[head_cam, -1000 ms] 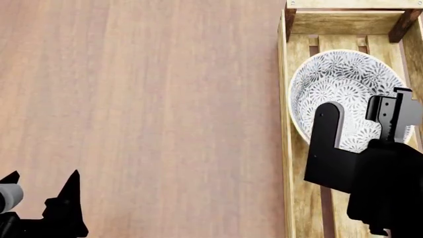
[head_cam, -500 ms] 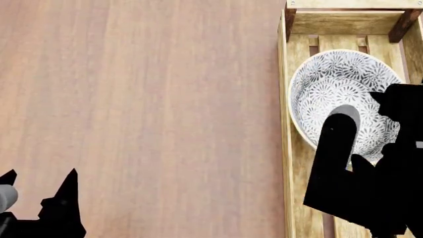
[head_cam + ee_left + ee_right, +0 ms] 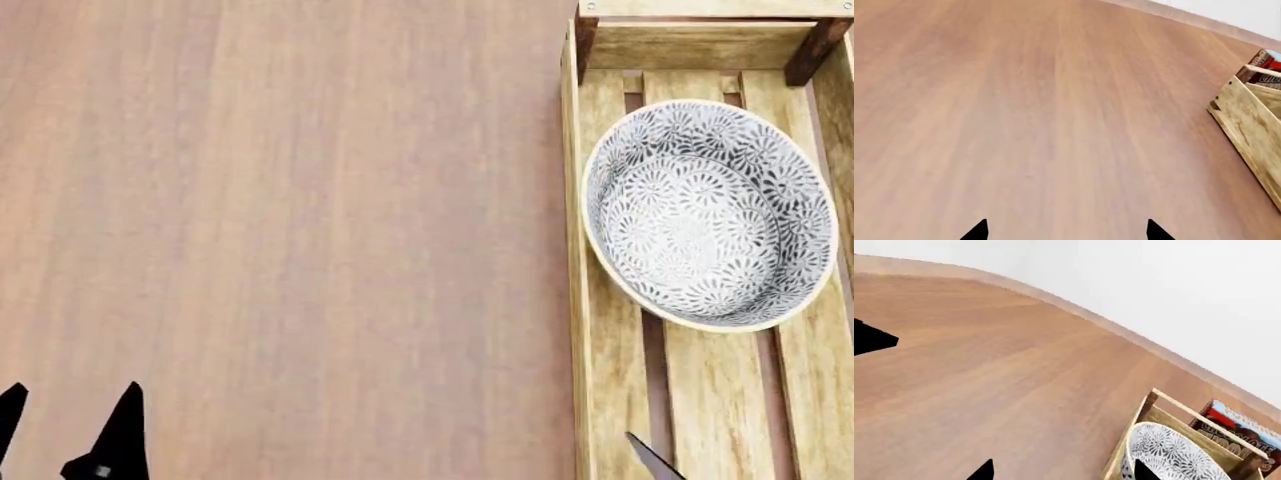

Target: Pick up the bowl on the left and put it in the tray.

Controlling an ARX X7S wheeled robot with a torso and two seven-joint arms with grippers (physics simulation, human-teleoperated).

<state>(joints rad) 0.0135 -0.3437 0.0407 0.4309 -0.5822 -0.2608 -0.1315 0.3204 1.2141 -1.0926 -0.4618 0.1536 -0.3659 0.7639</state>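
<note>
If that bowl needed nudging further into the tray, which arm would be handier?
Probably the right. The bowl sits in the tray on the robot's right, and the right claw's camera sees it at the bottom edge of its view. The left claw hovers over bare table, well off to the side.

One bowl (image 3: 707, 214), one tray (image 3: 583, 330), one pudding box (image 3: 1237, 432), one table (image 3: 294, 230).

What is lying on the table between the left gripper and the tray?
Nothing: in the head view only bare table lies between the left gripper and the tray.
</note>
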